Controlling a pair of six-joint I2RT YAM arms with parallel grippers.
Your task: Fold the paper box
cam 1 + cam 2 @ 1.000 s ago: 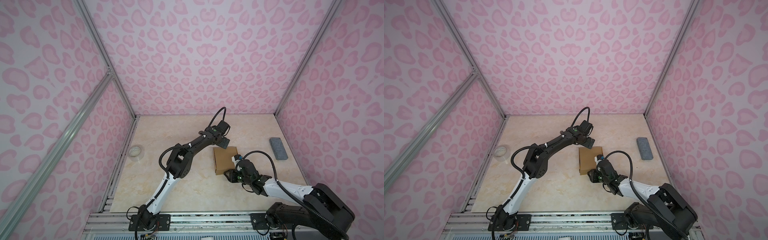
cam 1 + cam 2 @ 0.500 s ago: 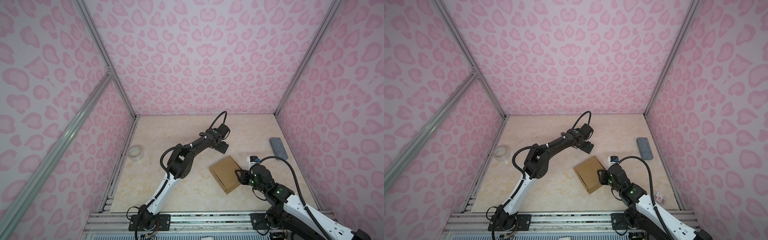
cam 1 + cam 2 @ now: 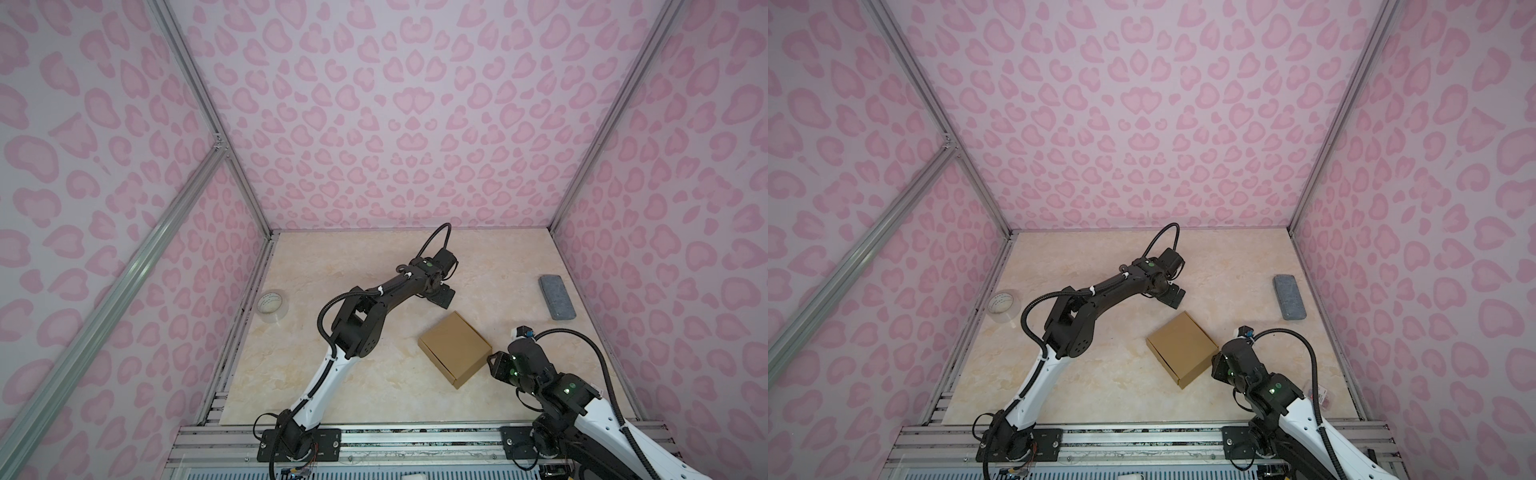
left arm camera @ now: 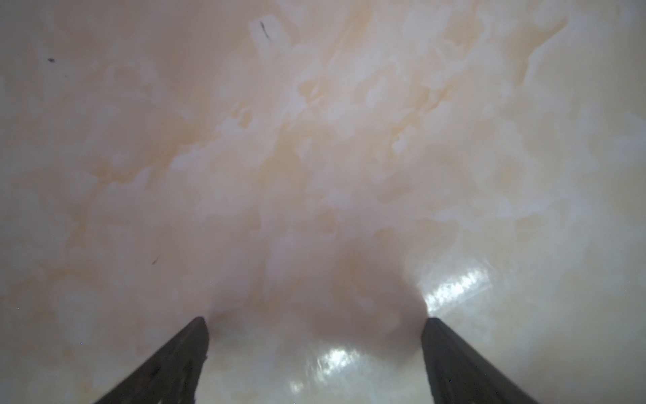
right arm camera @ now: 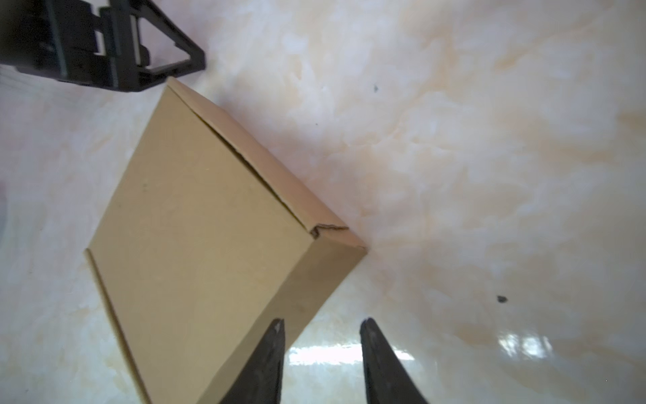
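In both top views the paper box [image 3: 455, 348] [image 3: 1181, 349] lies closed and flat on the surface [image 3: 353, 395], right of the middle. It is turned like a diamond, with one corner pointing at the back wall and the opposite corner at the front rail. It is near square, so you cannot name a long axis. A second ago it sat square to the walls and farther back, against the left end effector [image 3: 442, 297]. Now it lies nearer the front and apart from that end effector, with the right end effector [image 3: 492, 360] at its right corner. In the left wrist view, your left end effector [image 4: 316, 320] stands wide over bare surface. In the right wrist view, your right end effector [image 5: 322, 321] is narrow with nothing between its fingers. One fingertip [image 5: 272, 349] crosses the box's side wall, and you cannot tell whether it touches.
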